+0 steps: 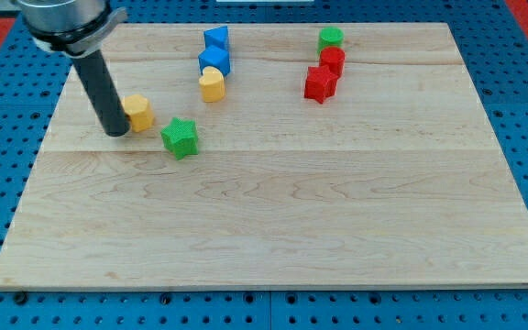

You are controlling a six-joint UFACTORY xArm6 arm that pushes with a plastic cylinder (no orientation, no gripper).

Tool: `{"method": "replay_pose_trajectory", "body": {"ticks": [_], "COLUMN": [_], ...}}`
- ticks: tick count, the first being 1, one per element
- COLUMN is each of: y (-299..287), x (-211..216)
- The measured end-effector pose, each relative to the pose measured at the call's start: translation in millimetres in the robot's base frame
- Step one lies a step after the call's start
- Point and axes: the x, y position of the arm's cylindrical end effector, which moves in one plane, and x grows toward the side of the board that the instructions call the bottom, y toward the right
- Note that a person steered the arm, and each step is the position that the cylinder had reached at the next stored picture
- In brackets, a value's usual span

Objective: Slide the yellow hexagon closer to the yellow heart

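Observation:
The yellow hexagon (139, 112) sits on the wooden board at the view's left. My tip (117, 132) rests right against the hexagon's left side, touching or nearly touching it. The yellow heart (212, 84) lies up and to the right of the hexagon, just below the blue blocks. A gap of about one block's width and more separates hexagon and heart.
A green star (180, 137) lies just right of and below the hexagon. Two blue blocks (214, 50) stand above the heart. A green round block (330, 38), a red block (333, 60) and a red star (320, 83) cluster at the top right.

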Motion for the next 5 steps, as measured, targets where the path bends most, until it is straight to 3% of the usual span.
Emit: {"method": "replay_pose_trajectory", "body": {"ticks": [2,3,5], "y": [-1,-67,-70], "x": [-11,-15,-34]}}
